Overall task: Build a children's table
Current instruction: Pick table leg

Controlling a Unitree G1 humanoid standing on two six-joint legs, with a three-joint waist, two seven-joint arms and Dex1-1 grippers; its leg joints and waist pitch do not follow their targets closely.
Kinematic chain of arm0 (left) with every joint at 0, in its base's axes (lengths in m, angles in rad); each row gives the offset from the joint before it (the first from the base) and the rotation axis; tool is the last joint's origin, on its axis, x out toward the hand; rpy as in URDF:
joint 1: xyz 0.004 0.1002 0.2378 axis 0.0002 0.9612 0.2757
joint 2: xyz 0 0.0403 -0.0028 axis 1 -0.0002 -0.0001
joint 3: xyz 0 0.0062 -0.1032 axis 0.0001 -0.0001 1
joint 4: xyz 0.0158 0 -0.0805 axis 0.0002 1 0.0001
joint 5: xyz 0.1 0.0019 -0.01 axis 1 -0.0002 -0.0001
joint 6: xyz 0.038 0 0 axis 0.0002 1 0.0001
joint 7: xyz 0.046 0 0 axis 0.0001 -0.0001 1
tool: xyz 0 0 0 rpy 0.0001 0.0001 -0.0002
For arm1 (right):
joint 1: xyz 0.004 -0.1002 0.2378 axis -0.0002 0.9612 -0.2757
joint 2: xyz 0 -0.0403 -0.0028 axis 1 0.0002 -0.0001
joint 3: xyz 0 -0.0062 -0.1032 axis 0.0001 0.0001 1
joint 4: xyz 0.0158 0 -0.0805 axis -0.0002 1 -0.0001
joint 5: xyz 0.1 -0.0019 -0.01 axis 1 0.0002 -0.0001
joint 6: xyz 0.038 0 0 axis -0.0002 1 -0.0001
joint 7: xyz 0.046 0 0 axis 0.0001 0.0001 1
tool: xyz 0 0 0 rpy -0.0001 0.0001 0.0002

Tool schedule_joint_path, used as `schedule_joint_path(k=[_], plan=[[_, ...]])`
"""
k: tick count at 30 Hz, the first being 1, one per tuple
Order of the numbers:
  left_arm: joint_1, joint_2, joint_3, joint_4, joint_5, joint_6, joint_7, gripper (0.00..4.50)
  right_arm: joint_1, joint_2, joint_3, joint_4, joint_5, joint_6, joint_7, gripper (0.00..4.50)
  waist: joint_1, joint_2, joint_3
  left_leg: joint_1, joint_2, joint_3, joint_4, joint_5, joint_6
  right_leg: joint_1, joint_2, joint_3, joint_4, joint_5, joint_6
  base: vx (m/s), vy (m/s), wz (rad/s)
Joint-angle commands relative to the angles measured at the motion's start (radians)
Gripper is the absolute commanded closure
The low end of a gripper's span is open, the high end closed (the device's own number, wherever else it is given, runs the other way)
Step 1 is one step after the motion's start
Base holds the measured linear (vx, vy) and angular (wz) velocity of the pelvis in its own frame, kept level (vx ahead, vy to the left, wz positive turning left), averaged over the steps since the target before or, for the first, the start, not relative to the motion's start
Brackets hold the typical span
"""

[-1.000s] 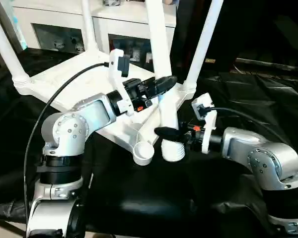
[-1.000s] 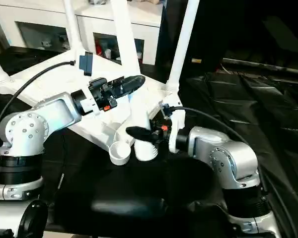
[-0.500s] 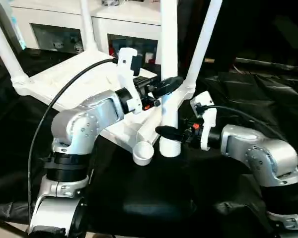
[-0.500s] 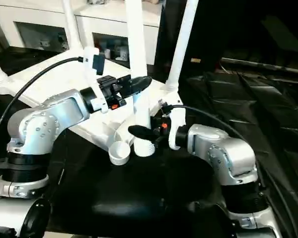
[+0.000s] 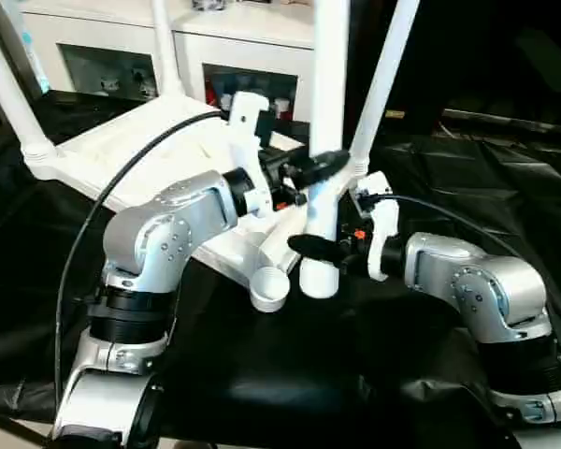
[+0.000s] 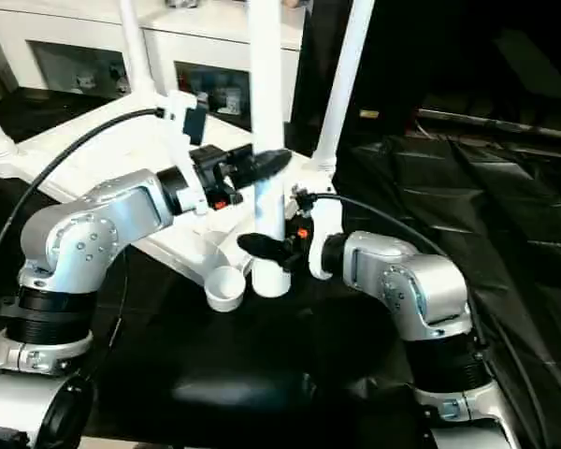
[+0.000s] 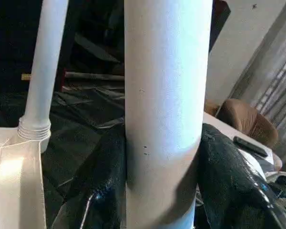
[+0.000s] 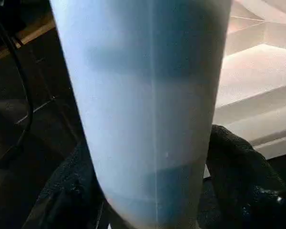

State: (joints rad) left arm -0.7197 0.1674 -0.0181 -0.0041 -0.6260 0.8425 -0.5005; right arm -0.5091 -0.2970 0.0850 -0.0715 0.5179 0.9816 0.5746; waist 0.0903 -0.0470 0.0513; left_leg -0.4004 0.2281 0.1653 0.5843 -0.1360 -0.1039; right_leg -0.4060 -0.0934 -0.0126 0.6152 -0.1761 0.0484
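The children's table lies upside down and tilted: a white tabletop (image 5: 122, 150) with three legs (image 5: 383, 84) standing up from its corners. Its near corner socket (image 5: 269, 288) is empty. A fourth white leg (image 5: 327, 94) stands upright just right of that socket, with its threaded end (image 5: 318, 279) low over the black cloth. My left gripper (image 5: 325, 168) is shut on the leg's middle, and its fingers (image 7: 105, 176) press both sides. My right gripper (image 5: 316, 249) sits at the leg's lower part (image 8: 143, 95), just above the threaded end.
A white cabinet with glass doors (image 5: 103, 56) stands behind the tabletop. Crumpled black cloth (image 5: 262, 374) covers the work surface and spreads out to the right. Black cables run from both wrists across the arms.
The loose leg has swung from a backward-left tilt to upright. My left arm has moved right with it. The leg's lower end has stayed beside the empty socket.
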Motion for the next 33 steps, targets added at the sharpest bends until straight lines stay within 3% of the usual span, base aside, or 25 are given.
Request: schedule_joint_path(k=[1,7,13,14,20,30,31,33], plan=[[-0.015,0.003,-0.009,-0.017,0.016,-0.020,-0.013,2.68,-0.008,-0.006,-0.013,0.005,0.002,0.014,-0.010,1.84,0.002,0.004,-0.074,0.026,-0.023,0.021,-0.062,-0.215,-0.065,0.041,-0.003,0.000,-0.065,-0.164,-0.136,0.000,0.000,0.00],[-0.015,0.013,-0.013,-0.009,0.029,-0.032,-0.026,2.68,-0.009,-0.011,-0.007,0.006,-0.001,0.027,-0.011,2.40,0.002,0.004,-0.074,0.026,-0.023,0.021,-0.062,-0.218,-0.066,0.041,-0.004,0.000,-0.065,-0.175,-0.134,0.000,0.000,0.00],[-0.016,0.021,-0.019,-0.003,0.035,-0.040,-0.035,2.68,-0.001,-0.034,0.027,-0.001,-0.027,0.012,0.004,2.47,0.003,0.004,-0.074,0.026,-0.023,0.021,-0.062,-0.216,-0.069,0.042,-0.004,0.001,-0.064,-0.165,-0.136,0.000,0.000,0.00],[-0.016,0.021,-0.019,-0.004,0.036,-0.040,-0.036,2.68,0.000,-0.033,0.025,-0.001,-0.025,0.015,0.002,1.96,0.003,0.006,-0.074,0.026,-0.023,0.020,-0.063,-0.216,-0.070,0.042,-0.004,0.001,-0.064,-0.165,-0.136,0.000,0.000,0.00],[-0.014,0.024,-0.021,-0.005,0.040,-0.042,-0.045,2.68,0.005,-0.046,0.037,-0.005,-0.039,0.022,-0.002,1.42,0.003,0.005,-0.075,0.027,-0.023,0.021,-0.062,-0.215,-0.070,0.042,-0.003,0.001,-0.064,-0.159,-0.138,0.000,0.000,0.00],[-0.018,0.022,-0.021,-0.005,0.034,-0.041,-0.058,2.68,0.008,-0.052,0.038,-0.006,-0.032,0.018,0.008,1.40,0.003,0.006,-0.075,0.026,-0.023,0.020,-0.061,-0.216,-0.065,0.043,-0.003,0.001,-0.063,-0.156,-0.145,0.000,0.000,0.00],[-0.016,0.023,-0.023,-0.010,0.032,-0.038,-0.060,2.68,0.009,-0.048,0.036,-0.005,-0.029,0.018,0.007,1.67,0.003,0.006,-0.075,0.026,-0.023,0.021,-0.061,-0.213,-0.065,0.043,-0.003,0.001,-0.063,-0.152,-0.146,0.000,0.000,0.00],[-0.014,0.022,-0.023,-0.013,0.031,-0.037,-0.059,2.68,0.009,-0.046,0.034,-0.005,-0.027,0.017,0.007,1.74,0.003,0.005,-0.075,0.027,-0.023,0.021,-0.061,-0.215,-0.064,0.042,-0.003,0.001,-0.063,-0.152,-0.148,0.000,0.000,0.00]])
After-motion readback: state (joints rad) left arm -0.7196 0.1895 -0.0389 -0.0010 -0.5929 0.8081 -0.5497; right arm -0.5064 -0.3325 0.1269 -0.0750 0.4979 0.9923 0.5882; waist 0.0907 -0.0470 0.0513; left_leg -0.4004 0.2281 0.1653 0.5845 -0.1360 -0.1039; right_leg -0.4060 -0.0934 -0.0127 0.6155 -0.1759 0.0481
